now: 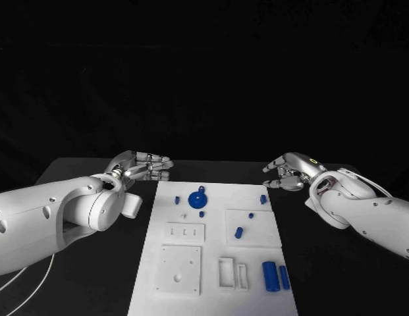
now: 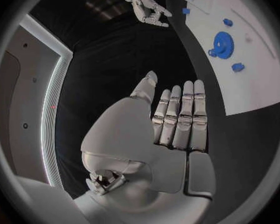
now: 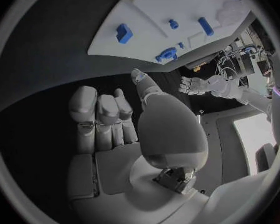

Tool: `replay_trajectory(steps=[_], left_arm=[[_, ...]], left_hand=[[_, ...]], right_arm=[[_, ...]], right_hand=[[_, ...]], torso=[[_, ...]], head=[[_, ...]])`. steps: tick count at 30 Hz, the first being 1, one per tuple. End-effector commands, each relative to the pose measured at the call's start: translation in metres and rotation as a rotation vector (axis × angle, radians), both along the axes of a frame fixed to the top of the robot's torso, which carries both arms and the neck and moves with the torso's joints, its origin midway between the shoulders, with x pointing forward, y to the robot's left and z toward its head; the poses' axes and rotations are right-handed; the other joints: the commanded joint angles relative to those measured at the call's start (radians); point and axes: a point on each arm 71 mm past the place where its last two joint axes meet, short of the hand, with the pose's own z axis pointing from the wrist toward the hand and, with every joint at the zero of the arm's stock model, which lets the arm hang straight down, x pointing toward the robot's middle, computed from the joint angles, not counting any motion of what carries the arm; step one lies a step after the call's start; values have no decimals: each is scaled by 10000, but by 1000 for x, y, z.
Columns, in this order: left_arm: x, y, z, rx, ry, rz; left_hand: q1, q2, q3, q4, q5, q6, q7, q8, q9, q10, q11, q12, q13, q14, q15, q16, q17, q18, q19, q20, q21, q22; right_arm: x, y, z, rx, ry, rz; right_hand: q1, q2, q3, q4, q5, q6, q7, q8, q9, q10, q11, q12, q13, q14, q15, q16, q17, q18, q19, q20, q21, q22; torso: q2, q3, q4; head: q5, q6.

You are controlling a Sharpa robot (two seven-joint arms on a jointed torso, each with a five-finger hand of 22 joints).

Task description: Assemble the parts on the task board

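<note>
Board lies lengthwise down the middle of the black bench, its far edge between the two hands and its near end running toward 6 o'clock in the head view. Both hands sit off the board at its far corners, holding nothing: the left hand at about 10 o'clock from the board's middle, the right hand at about 1 o'clock. From the left wrist the fingers lie straight and side by side with the thumb a little apart; from the right wrist the fingers are curled in toward the palm, empty. The blue parts are scattered on the white plate: a gear with a small peg beside it near the far edge, another small piece at the far right edge, a stub on the raised square plate, and two cylinders lying side by side near the near right corner, their long axes running along the board's length. The relation that matters — the gear lies toward 5 o'clock from the left hand, just inboard of it, and seems the nearest large blue part to that hand; the edge piece sits toward 7 o'clock from the right hand, close by. The cylinders are well apart from both hands, though on the right arm's side, so I judge the right hand better placed for them, coming down across their length.
</note>
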Motion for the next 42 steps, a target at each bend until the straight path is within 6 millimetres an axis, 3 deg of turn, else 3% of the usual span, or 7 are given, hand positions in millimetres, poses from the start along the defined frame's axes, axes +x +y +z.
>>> replay_trajectory(steps=[1,9,16,17,18,20,42], left_arm=[[0,-2,1,-35,-84,-267],[0,0,0,-16,-73,-225],[0,3,0,3,-74,-190],[0,3,0,5,-74,-187],[0,3,0,9,-73,-184],[0,4,-1,16,-73,-179],[0,4,-1,57,-53,-200]], left_hand=[[3,56,18,-10,-2,-17,-6,-12,15,66,-17,30,9,75,22,40,13,-112,4,-81,59,7],[7,57,9,-22,-6,-3,-11,-12,15,57,-14,22,7,73,21,16,10,-147,-1,-103,64,6],[13,53,1,-29,-8,-3,-8,-11,15,12,1,23,8,51,32,-6,10,-153,-15,-98,58,1],[13,53,1,-29,-8,-3,-8,-11,15,12,1,23,8,51,32,-6,10,-153,-15,-98,58,1],[13,53,1,-29,-8,-3,-8,-11,15,12,1,23,8,51,32,-6,10,-153,-15,-98,58,1],[14,54,0,-30,-8,-3,-7,-11,15,8,2,24,8,49,34,-9,10,-152,-17,-97,57,1],[15,58,-14,-35,-14,-16,0,-11,15,-24,13,25,8,34,44,-24,10,-146,-26,-86,53,-3]], right_arm=[[-2,-3,-10,118,711,628],[-8,-9,-31,76,1227,731],[-11,-14,-41,122,1575,742],[-11,-14,-42,131,1607,741],[-12,-15,-43,142,1646,742],[-12,-15,-46,166,1730,752],[-10,-8,-58,188,1544,545]], right_hand=[[-13,1,-144,-27,86,-8,-14,-13,3,-87,24,-93,-35,13,43,-69,14,-20,469,48,-2,1118],[169,11,-529,-134,394,-142,5,-16,3,-205,36,-202,-128,-28,57,-207,-82,5,425,68,-147,1092],[63,-18,3,-695,1787,-203,20,-18,0,-269,7,-272,-171,-45,32,-256,-98,-3,408,42,-187,1091],[63,-18,3,-695,1787,-203,20,-18,0,-269,7,-272,-171,-45,32,-256,-98,-3,408,42,-187,1091],[-319,66,223,-1207,1750,-208,17,-18,0,-271,6,-257,-161,-46,30,-268,-80,-1,410,42,-180,1094],[-322,81,123,-1213,1636,-224,12,-19,0,-265,2,-266,-171,-39,30,-266,-78,1,411,41,-172,1094],[-212,165,-307,-700,557,-235,40,-15,3,-219,52,-209,-158,-13,65,-211,-16,52,445,81,-168,1094]], torso=[[-5,73,-49],[-4,46,-43],[-11,21,-36],[-11,16,-42],[-15,12,-45],[-16,11,-45],[-38,-14,-32]], head=[[-53,-32],[-117,-96],[-158,-159],[-159,-168],[-161,-171],[-174,-181],[-214,-267]])
